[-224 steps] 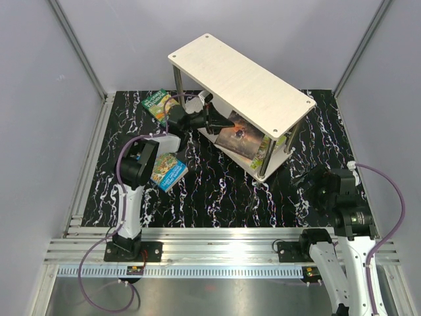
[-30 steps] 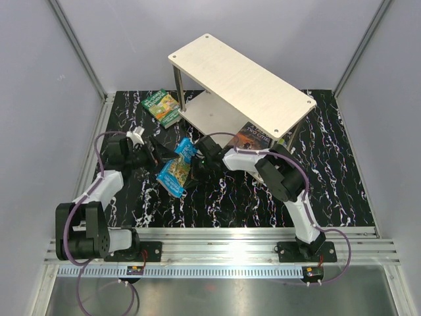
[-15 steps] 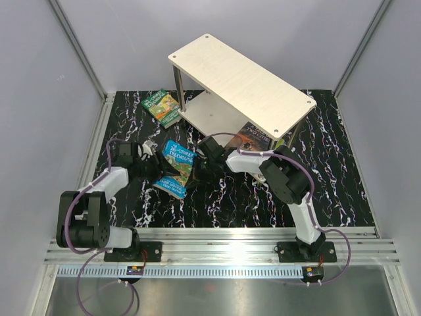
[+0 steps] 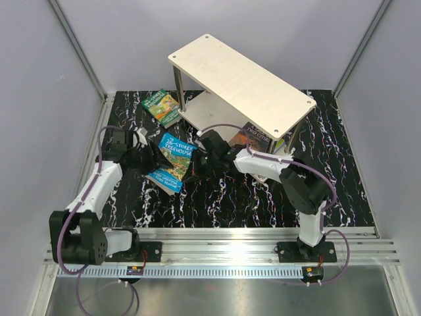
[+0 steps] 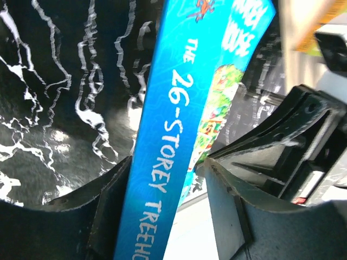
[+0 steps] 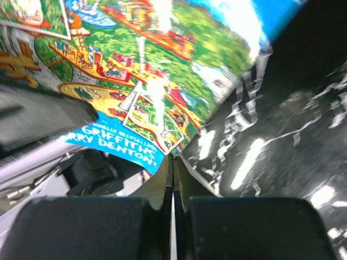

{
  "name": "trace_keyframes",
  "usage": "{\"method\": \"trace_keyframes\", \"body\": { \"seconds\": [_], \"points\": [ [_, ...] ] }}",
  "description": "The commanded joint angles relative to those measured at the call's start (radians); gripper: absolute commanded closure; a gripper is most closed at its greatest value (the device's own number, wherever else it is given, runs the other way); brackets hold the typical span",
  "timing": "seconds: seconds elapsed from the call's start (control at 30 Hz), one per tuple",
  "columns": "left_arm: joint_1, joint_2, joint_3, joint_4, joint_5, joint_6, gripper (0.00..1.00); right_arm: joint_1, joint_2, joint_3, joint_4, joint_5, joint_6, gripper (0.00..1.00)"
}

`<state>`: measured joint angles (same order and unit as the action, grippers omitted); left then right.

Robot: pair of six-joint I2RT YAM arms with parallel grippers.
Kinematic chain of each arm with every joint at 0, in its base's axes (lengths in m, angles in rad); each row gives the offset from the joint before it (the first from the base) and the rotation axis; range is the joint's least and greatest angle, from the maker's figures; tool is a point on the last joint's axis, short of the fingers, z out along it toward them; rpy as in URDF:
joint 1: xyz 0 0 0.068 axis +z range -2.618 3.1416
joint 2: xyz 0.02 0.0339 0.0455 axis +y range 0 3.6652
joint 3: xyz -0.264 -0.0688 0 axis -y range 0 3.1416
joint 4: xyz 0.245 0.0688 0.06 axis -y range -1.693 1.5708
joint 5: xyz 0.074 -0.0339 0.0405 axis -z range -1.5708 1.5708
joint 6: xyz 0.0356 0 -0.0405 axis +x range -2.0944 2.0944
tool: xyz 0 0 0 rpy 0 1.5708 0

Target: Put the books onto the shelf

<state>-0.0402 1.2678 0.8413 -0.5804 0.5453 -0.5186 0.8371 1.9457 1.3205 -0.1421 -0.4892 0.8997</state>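
The bright blue "Treehouse" book (image 4: 170,163) stands tilted on the black marbled mat (image 4: 223,197), left of the shelf (image 4: 240,82). My left gripper (image 4: 152,160) straddles its spine (image 5: 168,141). The spine rests against one finger (image 5: 108,216), and the book fills the space to the other finger (image 5: 233,211), so this gripper is closed on it. My right gripper (image 4: 195,166) is shut with nothing between its fingers. Its tips (image 6: 173,160) sit against the book's lower edge (image 6: 124,141). A green book (image 4: 161,107) lies on the mat at the back left. A dark brown book (image 4: 251,136) lies on the shelf's lower board (image 4: 210,115).
Silver posts (image 4: 177,85) carry the shelf's top board. Grey walls close in the left, back and right sides. An aluminium rail (image 4: 217,250) with both arm bases runs along the near edge.
The blue book has turned its cover up toward the camera and shifted slightly left. My left gripper has come onto its spine and narrowed its jaws. The right gripper stayed shut at the book's right edge.
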Motion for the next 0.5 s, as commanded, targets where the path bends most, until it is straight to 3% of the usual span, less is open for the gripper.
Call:
{"method": "trace_keyframes", "body": {
  "seconds": [0.0, 0.13, 0.3, 0.43, 0.47],
  "points": [
    [-0.004, -0.102, 0.114, -0.010, 0.039, 0.032, 1.00, 0.034, -0.117, -0.009, -0.014, 0.027, -0.030, 1.00],
    [-0.004, -0.169, 0.142, 0.030, 0.117, -0.018, 1.00, 0.039, -0.152, -0.014, -0.031, 0.038, -0.028, 1.00],
    [-0.004, -0.255, 0.147, 0.091, 0.180, -0.101, 1.00, 0.040, -0.217, -0.010, -0.085, 0.058, -0.050, 0.84],
    [-0.006, -0.309, 0.079, 0.083, 0.177, -0.098, 1.00, 0.040, -0.264, 0.003, -0.134, 0.086, -0.079, 0.81],
    [-0.006, -0.330, 0.047, 0.112, 0.194, -0.144, 1.00, 0.040, -0.281, 0.019, -0.160, 0.087, -0.085, 0.71]
  ]
}}
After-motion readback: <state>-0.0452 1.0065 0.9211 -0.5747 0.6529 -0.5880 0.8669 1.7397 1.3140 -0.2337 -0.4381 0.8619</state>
